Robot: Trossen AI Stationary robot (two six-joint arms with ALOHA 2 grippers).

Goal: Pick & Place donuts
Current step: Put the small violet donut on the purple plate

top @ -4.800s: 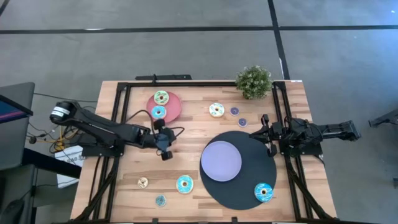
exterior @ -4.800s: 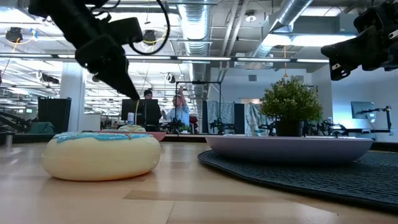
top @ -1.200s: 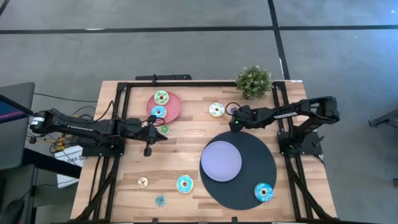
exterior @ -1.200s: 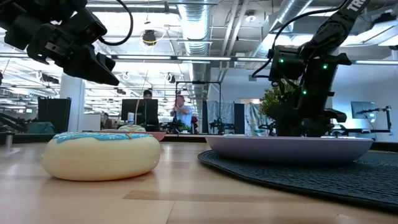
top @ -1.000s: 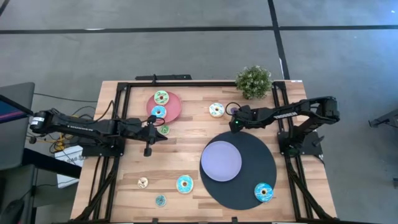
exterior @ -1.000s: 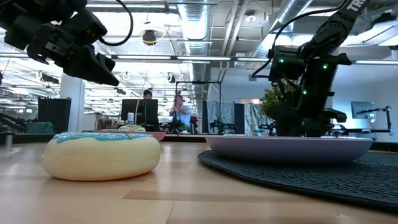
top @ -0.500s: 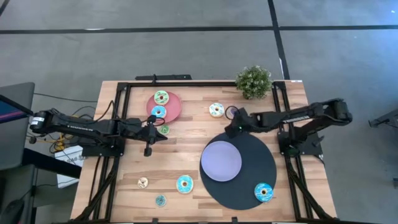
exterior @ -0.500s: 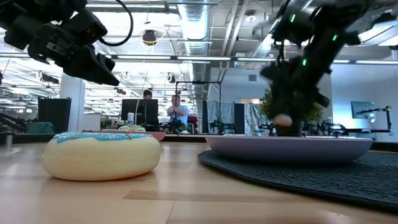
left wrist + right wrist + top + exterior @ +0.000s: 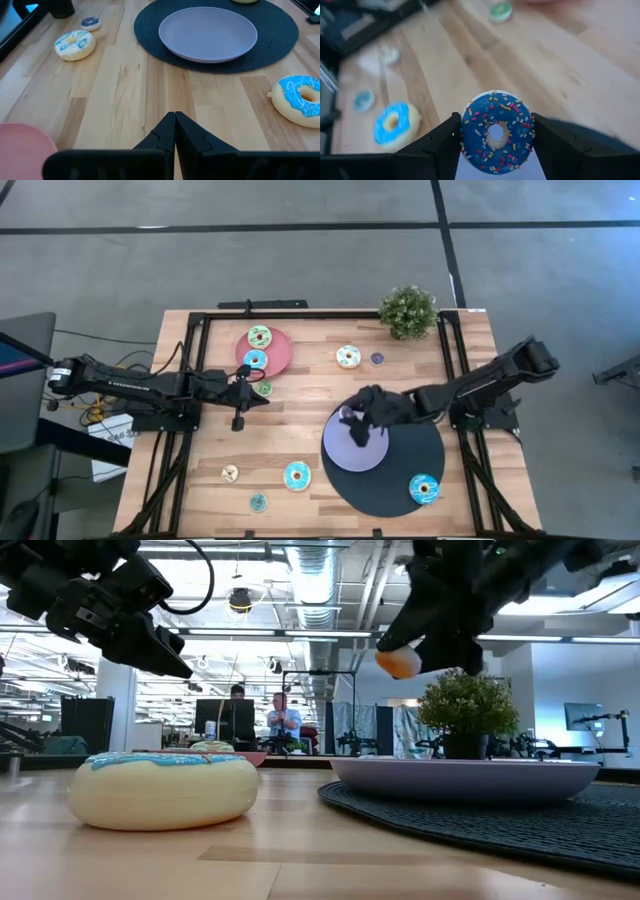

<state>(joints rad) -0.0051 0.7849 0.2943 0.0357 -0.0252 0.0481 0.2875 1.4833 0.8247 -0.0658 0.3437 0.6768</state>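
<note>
A small donut (image 9: 496, 132) with dark blue icing and sprinkles sits between the fingers of my right gripper (image 9: 352, 424), above the lavender plate (image 9: 362, 455) on the black round mat (image 9: 420, 450). In the low view the donut (image 9: 400, 662) hangs well above the plate (image 9: 470, 778). My left gripper (image 9: 237, 420) is shut and holds nothing, over the wood near a small green donut (image 9: 264, 388) beside the pink plate (image 9: 278, 352). That plate carries a green donut (image 9: 260, 336) and a teal donut (image 9: 255, 360). My right gripper pinches the small donut by two opposite sides of its outer rim (image 9: 465, 135) between its two fingers (image 9: 442, 145). The iced face is turned toward the wrist. The fingers slant down from the table's right side. The donut is lifted clear above the lavender plate.
Loose donuts lie on the wood: a cream one (image 9: 348, 357), a small purple one (image 9: 377, 359), a teal one (image 9: 297, 476), a small cream one (image 9: 230, 473) and a small teal one (image 9: 258, 502). Another teal donut (image 9: 424, 488) lies on the mat. A potted plant (image 9: 408, 311) stands at the far edge.
My right gripper has lifted the small blue donut off the wood near the plant. It has swung up and toward the table's near left, and now hangs over the lavender plate. My left arm has drawn back a little and turned.
</note>
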